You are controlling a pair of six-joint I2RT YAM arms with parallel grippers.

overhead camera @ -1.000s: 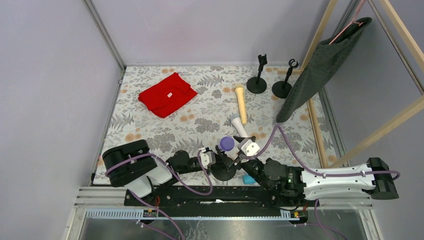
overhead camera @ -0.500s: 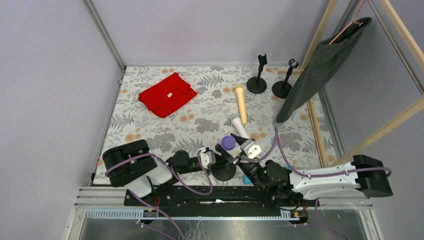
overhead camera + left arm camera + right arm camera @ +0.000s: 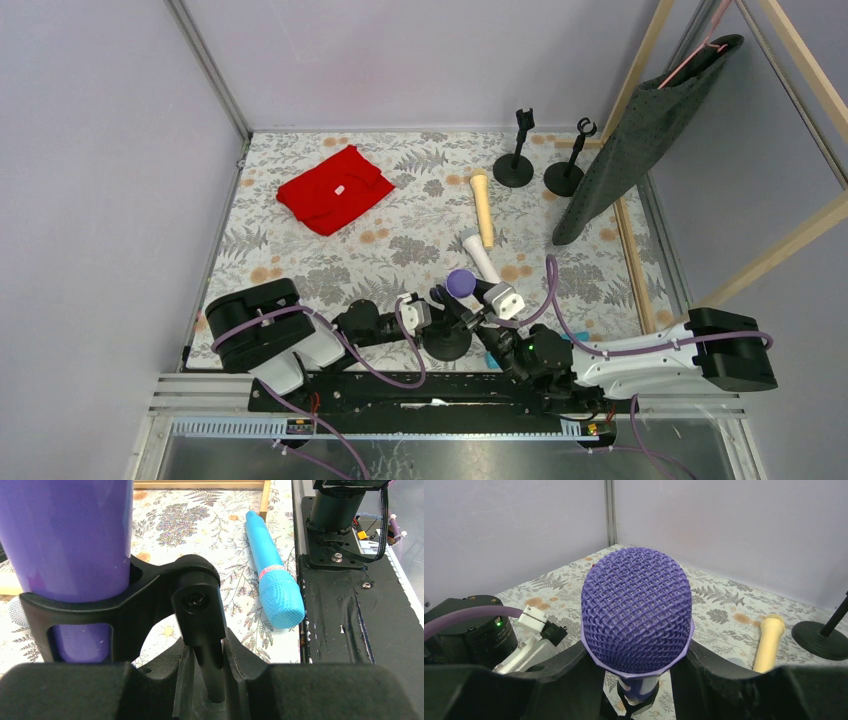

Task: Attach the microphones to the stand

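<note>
Red cloth (image 3: 334, 188), cream microphone (image 3: 482, 207), white microphone (image 3: 478, 254) beyond purple microphone (image 3: 459, 282) in stand (image 3: 195, 605).

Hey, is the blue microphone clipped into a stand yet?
No, the blue microphone lies flat on the floral mat, unattached.
</note>
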